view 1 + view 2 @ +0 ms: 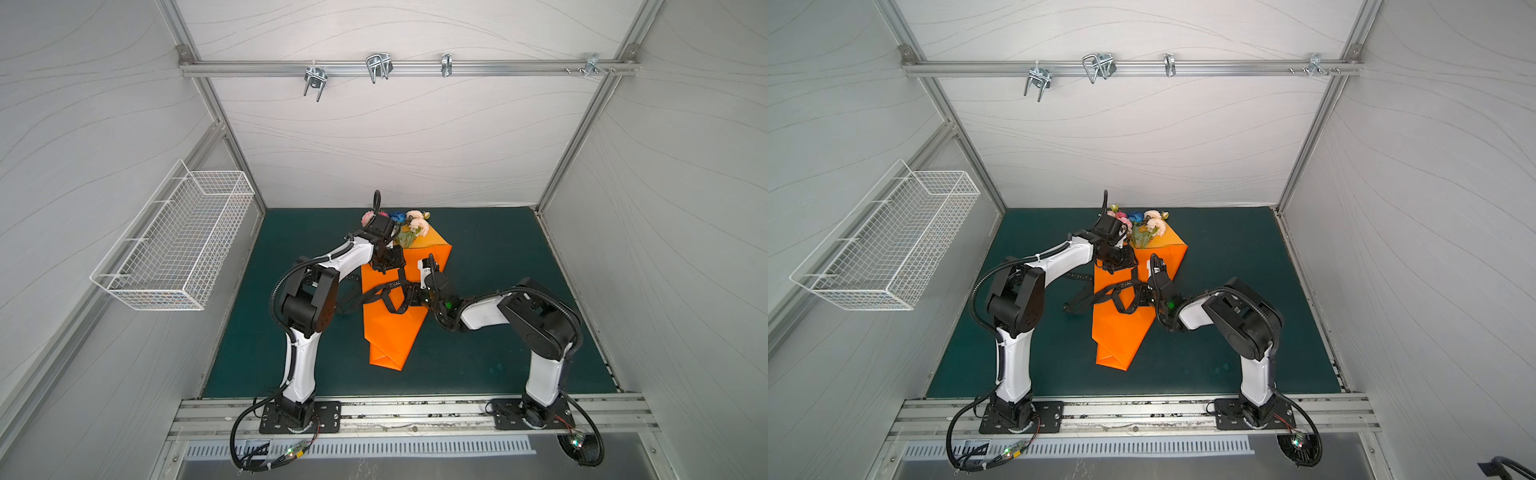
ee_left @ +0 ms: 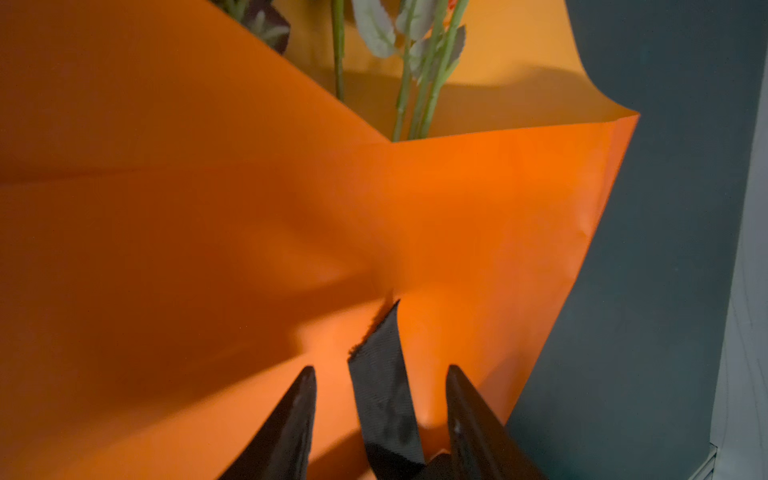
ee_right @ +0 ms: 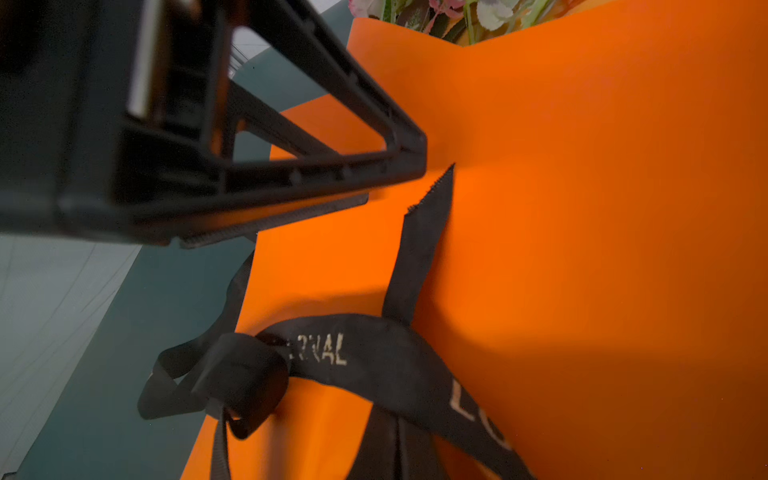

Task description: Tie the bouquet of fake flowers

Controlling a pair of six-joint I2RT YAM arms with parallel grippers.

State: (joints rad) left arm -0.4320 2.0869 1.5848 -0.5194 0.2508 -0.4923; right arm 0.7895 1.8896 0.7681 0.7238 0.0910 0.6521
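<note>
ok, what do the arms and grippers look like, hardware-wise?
Left arm and right arm: glossy white shell links, bulky black joint housings, black corrugated cable conduit alongside, black base plates bolted to an aluminium rail. Left gripper and right gripper are black; the left's fingers taper, with triangular truss frames. Small green light on the right wrist.

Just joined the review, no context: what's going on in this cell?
Two arms are tying a bouquet of fake flowers, which sits wrapped in orange paper on the green mat. A black ribbon crosses the wrap in a loose tangle, not a finished knot. The left gripper hovers with jaws apart, a ribbon tail lying between them ungripped. The right gripper is shut and looks to be pinching ribbon strands at the wrap's middle.
</note>
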